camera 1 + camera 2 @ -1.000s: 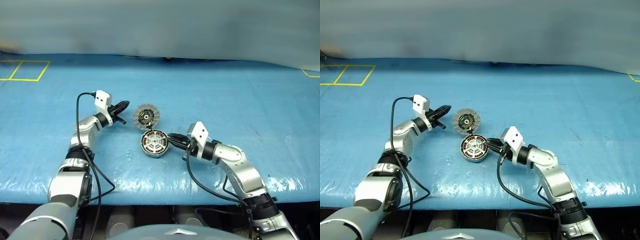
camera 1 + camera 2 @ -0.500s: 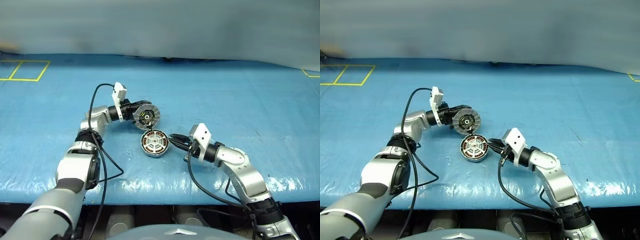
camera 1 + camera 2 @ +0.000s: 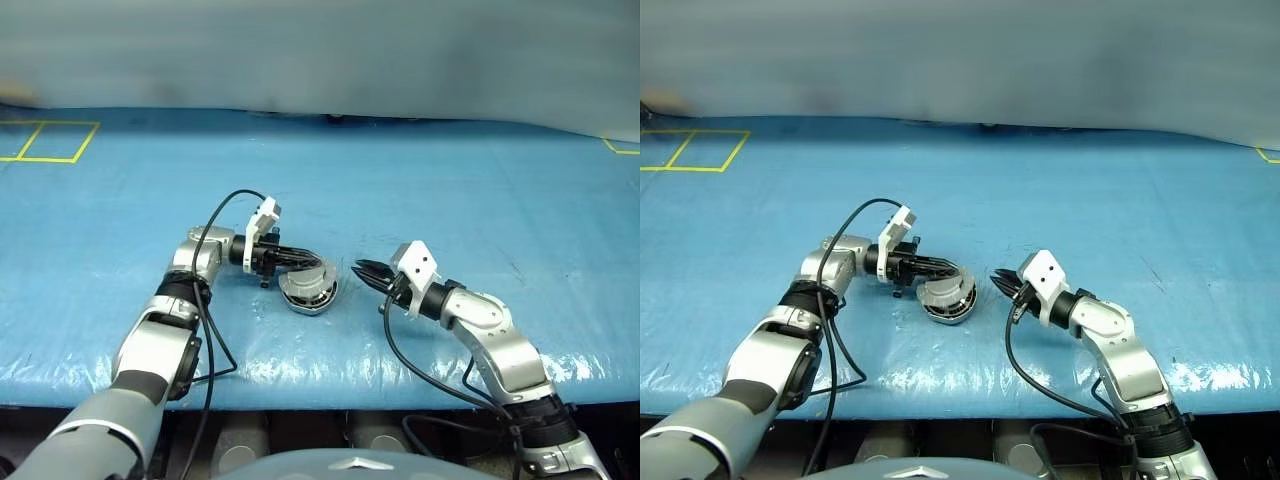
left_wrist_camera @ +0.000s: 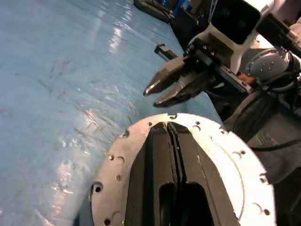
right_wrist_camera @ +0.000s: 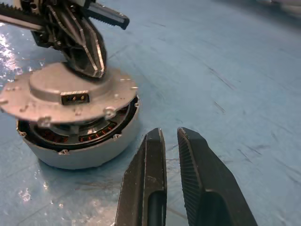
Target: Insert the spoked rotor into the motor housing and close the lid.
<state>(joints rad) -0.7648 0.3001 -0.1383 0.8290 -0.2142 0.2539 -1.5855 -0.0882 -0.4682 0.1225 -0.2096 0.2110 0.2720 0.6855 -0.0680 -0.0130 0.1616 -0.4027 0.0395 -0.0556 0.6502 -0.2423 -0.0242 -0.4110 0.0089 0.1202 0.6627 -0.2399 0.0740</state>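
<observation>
Head pair overhead; wrist cameras close, sharing the lid (image 5: pixel 70 96).

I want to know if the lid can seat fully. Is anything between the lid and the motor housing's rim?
Nothing visible blocks it. The lid lies tilted over the motor housing, a gap open on one side, with the shut left gripper pressing on top.

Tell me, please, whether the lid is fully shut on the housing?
Not fully: the lid sits tilted over the housing, windings visible in the gap, left tool pressing on top.
</observation>
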